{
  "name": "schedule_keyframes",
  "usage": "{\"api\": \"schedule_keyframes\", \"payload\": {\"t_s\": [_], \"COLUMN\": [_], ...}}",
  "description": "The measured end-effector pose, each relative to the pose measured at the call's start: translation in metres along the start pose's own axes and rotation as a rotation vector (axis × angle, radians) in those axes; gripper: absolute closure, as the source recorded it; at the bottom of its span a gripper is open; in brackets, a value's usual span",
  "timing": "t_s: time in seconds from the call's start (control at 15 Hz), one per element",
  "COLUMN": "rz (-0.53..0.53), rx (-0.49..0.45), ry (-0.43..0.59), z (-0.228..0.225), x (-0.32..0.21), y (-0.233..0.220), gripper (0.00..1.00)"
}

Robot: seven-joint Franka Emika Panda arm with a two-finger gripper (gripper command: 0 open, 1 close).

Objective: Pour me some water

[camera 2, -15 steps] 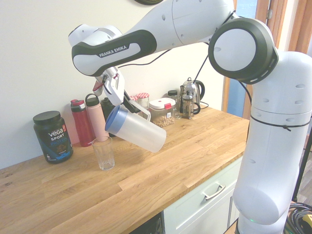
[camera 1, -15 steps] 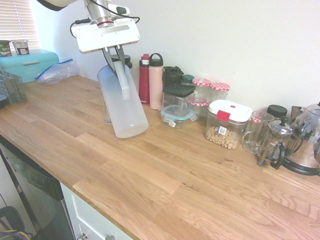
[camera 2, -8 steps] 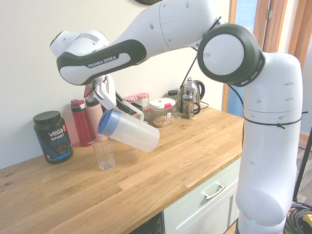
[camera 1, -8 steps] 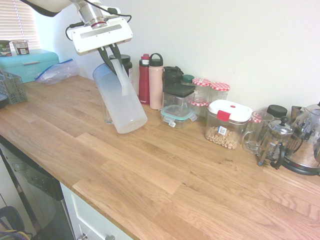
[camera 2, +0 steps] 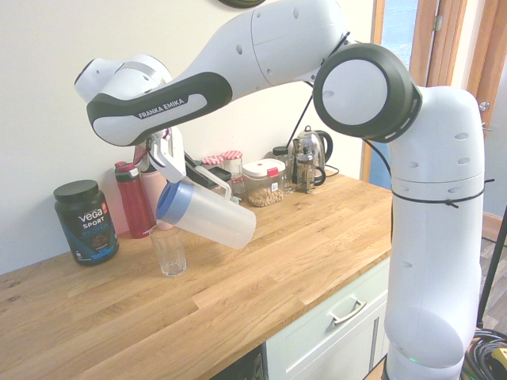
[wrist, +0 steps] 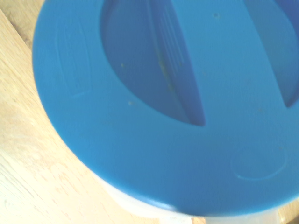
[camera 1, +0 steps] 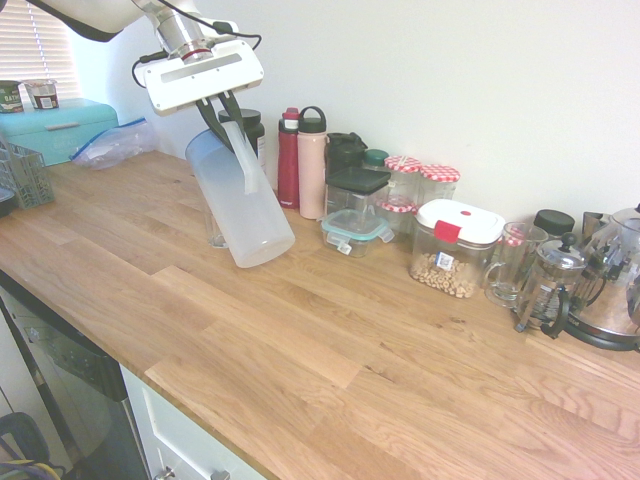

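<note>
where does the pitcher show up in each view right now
First exterior view: the pitcher, left of centre, tilted, hanging from the gripper.
Second exterior view: left of centre, tilted, its blue lid end over the glass.
Wrist view: its blue lid fills most of the picture.
Shared landmark: the wooden counter, seen in all three, at the left edge in the wrist view.

Pitcher lid (wrist: 154, 154) — smooth blue plastic (faintly glossy).
</note>
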State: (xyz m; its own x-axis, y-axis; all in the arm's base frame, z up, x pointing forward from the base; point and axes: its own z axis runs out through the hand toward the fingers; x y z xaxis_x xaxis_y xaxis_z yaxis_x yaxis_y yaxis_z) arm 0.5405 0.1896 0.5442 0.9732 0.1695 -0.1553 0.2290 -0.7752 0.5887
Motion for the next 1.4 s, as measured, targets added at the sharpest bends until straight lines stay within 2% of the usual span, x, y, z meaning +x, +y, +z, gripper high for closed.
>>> {"api": "schedule_keyframes", "payload": {"t_s": [0.27,0.47,0.6,0.8,1.4], "rz": [0.027,0.107,0.192,0.35,0.826], "rx": [0.038,0.168,0.259,0.361,0.538], "ry": [0.026,0.101,0.139,0.158,0.226], "z": [-0.001,-0.003,0.016,0.068,0.172], "x": [-0.001,-0.021,-0.04,-0.053,-0.093], "y": [0.011,0.046,0.076,0.113,0.209], "gripper": [1.0,1.0,1.0,1.0,1.0]}}
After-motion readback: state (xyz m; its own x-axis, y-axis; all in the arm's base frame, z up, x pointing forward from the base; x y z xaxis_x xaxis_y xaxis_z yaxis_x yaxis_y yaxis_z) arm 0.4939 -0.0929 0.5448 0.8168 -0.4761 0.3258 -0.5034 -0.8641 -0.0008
